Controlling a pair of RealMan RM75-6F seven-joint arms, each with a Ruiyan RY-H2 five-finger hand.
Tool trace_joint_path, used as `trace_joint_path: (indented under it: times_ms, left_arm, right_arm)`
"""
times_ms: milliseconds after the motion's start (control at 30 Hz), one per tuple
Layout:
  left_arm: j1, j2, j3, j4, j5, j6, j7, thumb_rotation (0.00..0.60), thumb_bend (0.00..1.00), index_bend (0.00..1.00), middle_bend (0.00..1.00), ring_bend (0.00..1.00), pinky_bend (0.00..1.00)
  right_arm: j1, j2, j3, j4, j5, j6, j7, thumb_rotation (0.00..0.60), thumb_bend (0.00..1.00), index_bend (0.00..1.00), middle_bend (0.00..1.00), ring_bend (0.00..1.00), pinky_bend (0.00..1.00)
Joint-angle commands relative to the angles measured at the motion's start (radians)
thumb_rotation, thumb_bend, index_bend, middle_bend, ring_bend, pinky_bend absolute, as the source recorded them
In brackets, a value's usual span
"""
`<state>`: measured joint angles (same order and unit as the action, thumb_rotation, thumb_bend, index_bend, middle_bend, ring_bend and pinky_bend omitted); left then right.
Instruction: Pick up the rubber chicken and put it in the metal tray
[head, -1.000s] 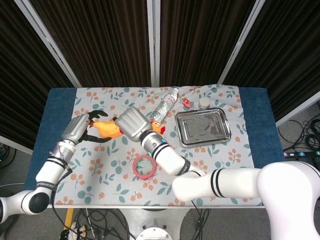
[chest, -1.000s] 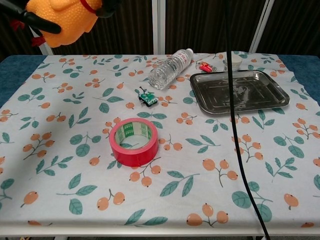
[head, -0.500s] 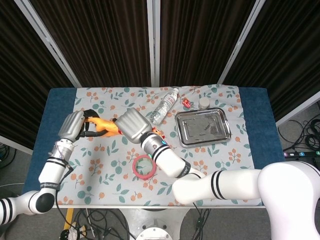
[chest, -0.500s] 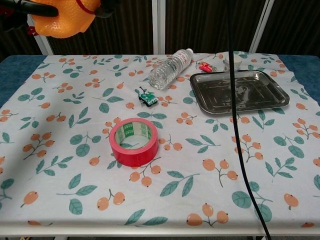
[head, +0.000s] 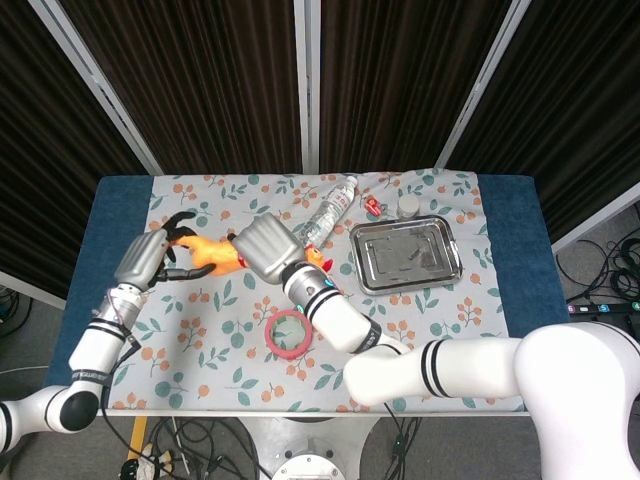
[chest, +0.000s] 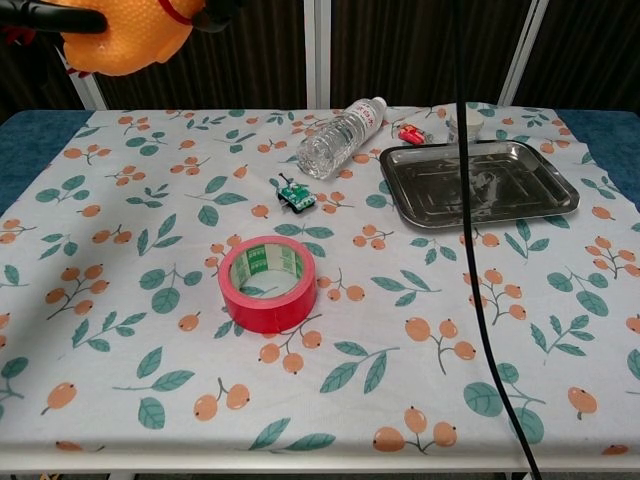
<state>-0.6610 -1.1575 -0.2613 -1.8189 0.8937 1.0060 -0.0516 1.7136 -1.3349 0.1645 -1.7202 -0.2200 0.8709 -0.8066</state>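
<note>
The orange rubber chicken (head: 213, 251) hangs in the air over the left half of the table, and it fills the top left corner of the chest view (chest: 120, 40). My left hand (head: 143, 262) reaches round its tail end with dark fingers (chest: 45, 13), one of them lying across the chicken's top. My right hand (head: 264, 250) covers the chicken's middle from above, and the head pokes out beyond it. The metal tray (head: 385, 262) (chest: 450, 190) lies flat at the right, well apart from both hands.
A red tape roll (head: 271, 338) (chest: 262, 305) lies on the flowered cloth below the chicken. A clear bottle (head: 332, 208) (chest: 335, 140) lies left of the tray, with a small green part (chest: 293, 195) near it. A small red item (head: 373, 206) and a white cap (head: 408, 205) sit behind the tray. A black cable (chest: 470, 250) hangs in front.
The chicken rose a little and then held steady. My left hand shifted slightly down and left along the tail end. The right hand stayed over the chicken's middle.
</note>
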Motion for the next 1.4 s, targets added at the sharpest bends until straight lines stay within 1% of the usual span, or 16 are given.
trace_joint_path:
  times_ms: [33, 100, 233, 300, 367, 500, 767, 833, 933, 1033, 1167, 1267, 1300, 1333, 1367, 1400]
  left_arm:
    - [0.005, -0.003, 0.000, 0.004, 0.010, 0.004, -0.004, 0.266, 0.09, 0.18, 0.18, 0.20, 0.49]
    - [0.007, -0.003, 0.000, 0.005, 0.018, 0.000, -0.006, 0.271, 0.09, 0.17, 0.17, 0.18, 0.48]
    - [0.011, 0.004, 0.005, 0.001, 0.038, -0.009, -0.007, 0.365, 0.08, 0.16, 0.14, 0.17, 0.46]
    - [0.015, 0.007, 0.007, 0.000, 0.048, -0.010, -0.008, 0.397, 0.07, 0.15, 0.14, 0.16, 0.45]
    - [0.016, 0.008, 0.007, 0.001, 0.054, -0.010, -0.008, 0.414, 0.06, 0.15, 0.13, 0.15, 0.44]
    - [0.014, 0.008, 0.001, -0.007, 0.058, -0.014, -0.009, 0.422, 0.06, 0.15, 0.13, 0.15, 0.43]
    - [-0.003, 0.026, -0.006, -0.026, 0.045, -0.059, -0.010, 0.424, 0.05, 0.15, 0.14, 0.15, 0.43]
    - [-0.009, 0.023, -0.010, -0.024, 0.032, -0.065, -0.009, 0.423, 0.05, 0.17, 0.16, 0.15, 0.43]
    - [-0.012, 0.007, -0.018, -0.017, 0.013, -0.049, -0.004, 0.426, 0.05, 0.23, 0.25, 0.19, 0.44]
    - [-0.012, -0.002, -0.022, -0.016, 0.002, -0.037, -0.001, 0.425, 0.04, 0.28, 0.31, 0.23, 0.45]
    - [-0.011, 0.007, -0.021, -0.022, -0.008, -0.042, 0.003, 0.421, 0.04, 0.29, 0.31, 0.24, 0.46]
    - [-0.010, 0.017, -0.021, -0.028, -0.013, -0.049, 0.002, 0.401, 0.04, 0.29, 0.31, 0.24, 0.46]
    - [-0.009, 0.019, -0.022, -0.030, -0.013, -0.049, 0.000, 0.388, 0.05, 0.30, 0.31, 0.24, 0.46]
    - [-0.008, 0.020, -0.025, -0.030, -0.012, -0.046, -0.004, 0.344, 0.07, 0.32, 0.32, 0.24, 0.46]
    - [-0.006, 0.017, -0.028, -0.029, -0.011, -0.039, -0.009, 0.320, 0.08, 0.34, 0.33, 0.25, 0.46]
    - [-0.001, 0.006, -0.035, -0.025, -0.008, -0.019, -0.015, 0.268, 0.14, 0.39, 0.38, 0.29, 0.47]
  right_arm:
    - [0.001, -0.002, 0.001, 0.002, 0.001, 0.000, -0.001, 0.600, 0.72, 0.64, 0.58, 0.56, 0.83]
    - [0.000, -0.003, 0.000, 0.005, 0.001, -0.001, -0.002, 0.600, 0.72, 0.64, 0.58, 0.57, 0.83]
    - [0.001, -0.004, -0.005, 0.009, 0.004, 0.002, -0.010, 0.600, 0.72, 0.64, 0.58, 0.57, 0.83]
    - [0.000, -0.004, -0.008, 0.010, 0.006, 0.003, -0.014, 0.600, 0.72, 0.64, 0.58, 0.57, 0.83]
    - [-0.001, -0.004, -0.009, 0.011, 0.006, 0.003, -0.015, 0.600, 0.72, 0.64, 0.58, 0.57, 0.83]
    - [-0.003, -0.008, -0.008, 0.010, -0.001, 0.005, -0.017, 0.600, 0.72, 0.64, 0.58, 0.57, 0.84]
    - [-0.003, -0.020, 0.001, 0.015, -0.005, 0.012, -0.017, 0.600, 0.73, 0.64, 0.58, 0.57, 0.84]
    - [-0.004, -0.019, 0.004, 0.011, -0.004, 0.014, -0.015, 0.600, 0.73, 0.64, 0.58, 0.57, 0.84]
    - [-0.004, -0.016, 0.002, 0.004, -0.002, 0.017, -0.023, 0.600, 0.73, 0.64, 0.58, 0.57, 0.84]
    - [-0.003, -0.013, 0.000, 0.002, 0.003, 0.021, -0.030, 0.600, 0.73, 0.64, 0.58, 0.57, 0.84]
    - [-0.001, -0.012, -0.003, 0.004, 0.011, 0.019, -0.039, 0.600, 0.73, 0.64, 0.58, 0.57, 0.84]
    - [0.002, -0.013, -0.006, 0.006, 0.019, 0.015, -0.048, 0.600, 0.73, 0.64, 0.58, 0.57, 0.84]
    - [0.003, -0.014, -0.007, 0.006, 0.021, 0.013, -0.049, 0.600, 0.73, 0.64, 0.58, 0.57, 0.84]
    - [0.005, -0.014, -0.007, 0.007, 0.023, 0.010, -0.051, 0.600, 0.73, 0.64, 0.58, 0.57, 0.84]
    - [0.006, -0.014, -0.006, 0.006, 0.023, 0.009, -0.053, 0.600, 0.73, 0.64, 0.58, 0.57, 0.84]
    - [0.008, -0.014, -0.006, 0.003, 0.024, 0.010, -0.055, 0.600, 0.73, 0.64, 0.58, 0.57, 0.84]
